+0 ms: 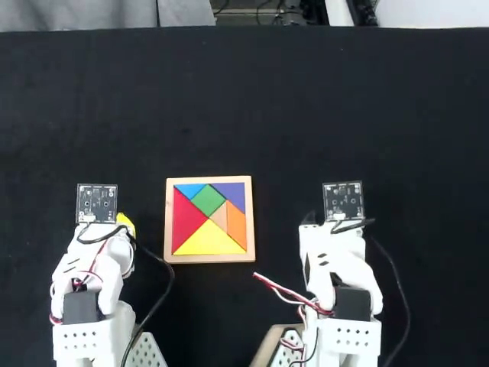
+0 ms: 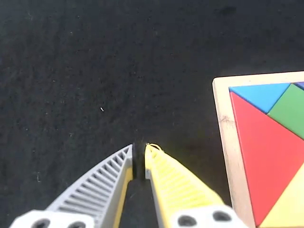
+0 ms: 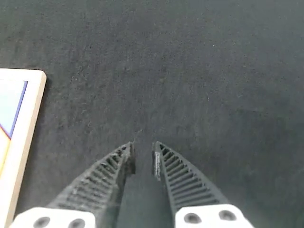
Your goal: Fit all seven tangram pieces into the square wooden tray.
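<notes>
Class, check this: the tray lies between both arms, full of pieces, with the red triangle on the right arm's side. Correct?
No. The red triangle sits on the left arm's side of the tray, as the high view shows.

Left arm (image 1: pixel 92 264) jaws closed, right arm (image 1: pixel 338 260) jaws ajar

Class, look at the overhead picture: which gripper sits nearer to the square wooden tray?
Left. The left gripper sits close beside one side of the wooden tray; the right gripper sits off the opposite side, across a wider gap.
</notes>
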